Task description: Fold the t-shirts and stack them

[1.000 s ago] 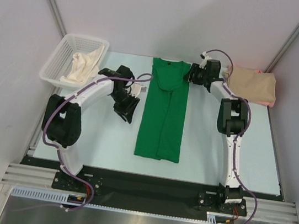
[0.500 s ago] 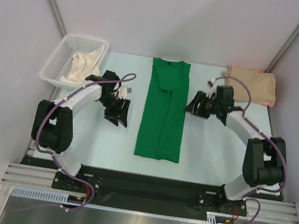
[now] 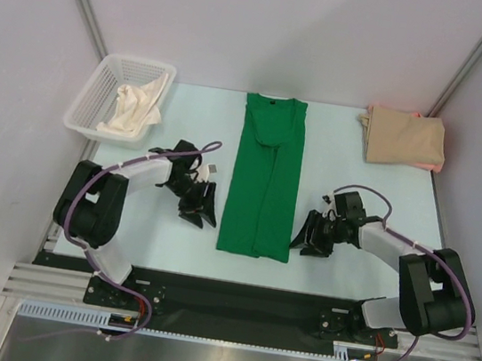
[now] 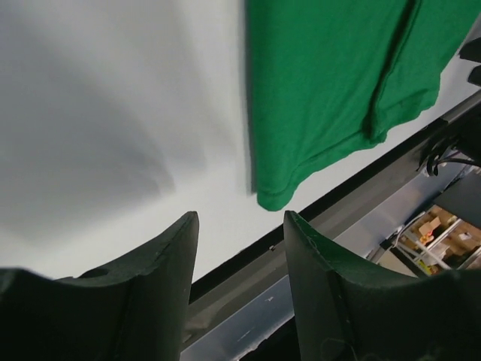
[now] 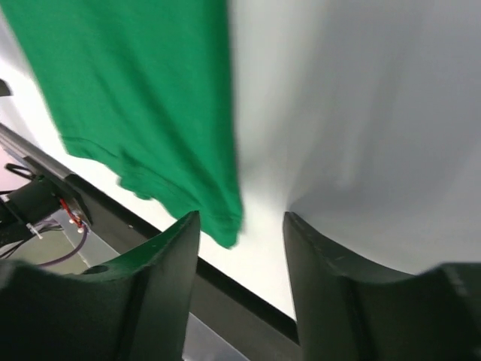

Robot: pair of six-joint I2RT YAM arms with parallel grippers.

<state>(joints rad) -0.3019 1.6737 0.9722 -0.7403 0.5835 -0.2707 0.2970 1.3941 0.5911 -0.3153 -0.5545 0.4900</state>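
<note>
A: Entry one, the fingers?

B: Both left fingers [image 4: 143, 301] and right fingers [image 5: 143, 301] stand apart, with nothing between them.

A: Entry two, the garment?

B: The green t-shirt [image 3: 264, 179] lies flat mid-worktop [image 3: 161, 241], folded narrow, long axis 12 to 6. It is at 3 o'clock of the left pair and 9 o'clock of the right. Both flank its near hem, the right pair closer.

A: Views?

B: The wrist cameras show only the green t-shirt's lower part. Overhead alone shows the tan t-shirt [image 3: 404, 138] folded at 1 o'clock and the white basket [image 3: 137, 62] at 11.
</note>
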